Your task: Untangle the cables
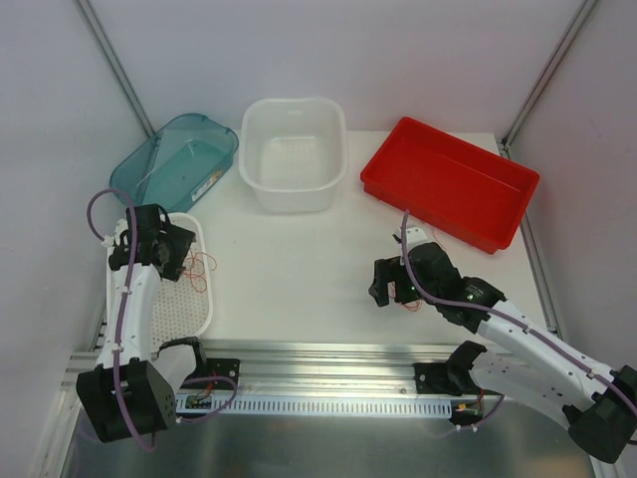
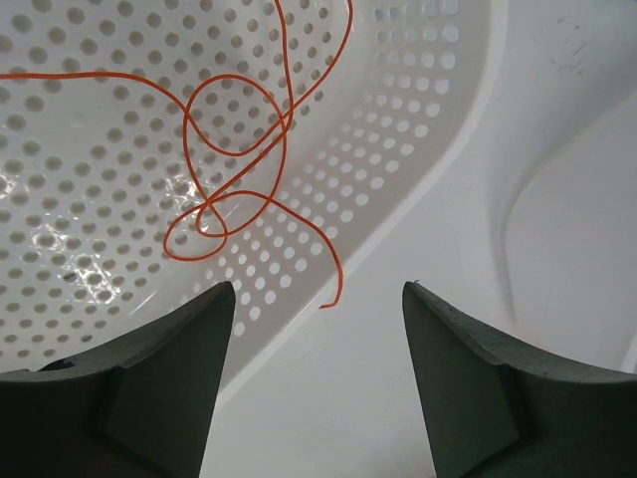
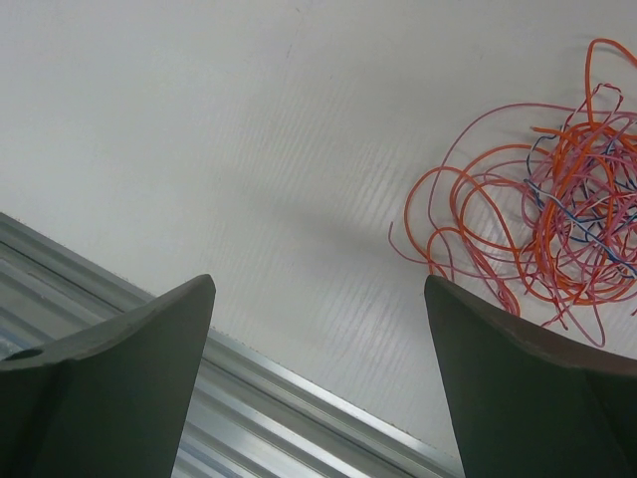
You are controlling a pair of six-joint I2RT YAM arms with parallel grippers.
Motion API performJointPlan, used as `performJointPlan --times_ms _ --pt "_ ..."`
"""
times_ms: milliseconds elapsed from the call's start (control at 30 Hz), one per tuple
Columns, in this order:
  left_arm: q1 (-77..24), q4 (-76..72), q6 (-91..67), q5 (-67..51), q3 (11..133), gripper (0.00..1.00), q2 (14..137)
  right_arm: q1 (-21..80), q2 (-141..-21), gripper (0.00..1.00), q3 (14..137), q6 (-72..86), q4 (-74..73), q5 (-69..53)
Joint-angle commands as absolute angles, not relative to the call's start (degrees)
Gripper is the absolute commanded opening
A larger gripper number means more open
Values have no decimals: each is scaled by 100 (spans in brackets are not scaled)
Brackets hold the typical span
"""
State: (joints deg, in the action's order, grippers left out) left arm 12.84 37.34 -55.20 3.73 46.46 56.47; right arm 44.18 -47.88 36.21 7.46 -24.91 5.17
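1. Orange and hair-thin, a single cable [image 2: 286, 134] lay in loose loops on the perforated white tray [image 2: 90, 229], in the upper left of the left wrist view. Its free end trailed down towards the tray's rim.
2. In the top view that cable [image 1: 200, 265] showed at the left of the frame, on the tray [image 1: 184, 309], just beside the left gripper [image 1: 167, 251].
3. The left gripper [image 2: 317, 299] hung over the tray's edge with its fingers spread wide and nothing between them. The cable lay above them in the frame, apart from both.
4. A tangle [image 3: 557, 229] of orange, pink and a few blue cables rested on the white table [image 3: 199, 129] at the right edge of the right wrist view.
5. The right gripper [image 3: 318, 289] was also parted wide and empty. The tangle sat just above its right-hand finger in the frame; whether they touched could not be told.
6. From above, the right gripper [image 1: 393, 284] was low over the table at centre right, with the tangle [image 1: 411, 302] a small red fleck just beneath it.
7. Across the top of that view stood a teal bin [image 1: 174, 159], a white tub [image 1: 294, 194] and a red tray [image 1: 448, 179]. An aluminium rail [image 1: 328, 363] ran along the bottom.
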Motion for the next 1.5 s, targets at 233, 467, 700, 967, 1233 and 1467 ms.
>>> performJointPlan --times_ms 233,467,700,967,1233,1467 --pt "1318 3024 -7049 369 4386 61 6485 4447 -4439 92 3445 633 -2391 387" --pt "1318 2857 -7031 528 4386 51 6952 4447 -4403 92 3393 589 -2443 439" --pt "1318 2733 -7058 475 4263 31 7180 4447 -4377 92 3375 571 -2505 519" --pt "1318 2760 -6750 404 4298 0 6619 4456 -4368 92 3410 606 -2514 571" --pt "1318 3215 -6575 132 4570 0 5889 4447 -4421 92 3463 633 -2514 563" --pt "1354 3760 -5566 184 5403 0 5704 4447 -4342 92 3489 642 -2628 650"
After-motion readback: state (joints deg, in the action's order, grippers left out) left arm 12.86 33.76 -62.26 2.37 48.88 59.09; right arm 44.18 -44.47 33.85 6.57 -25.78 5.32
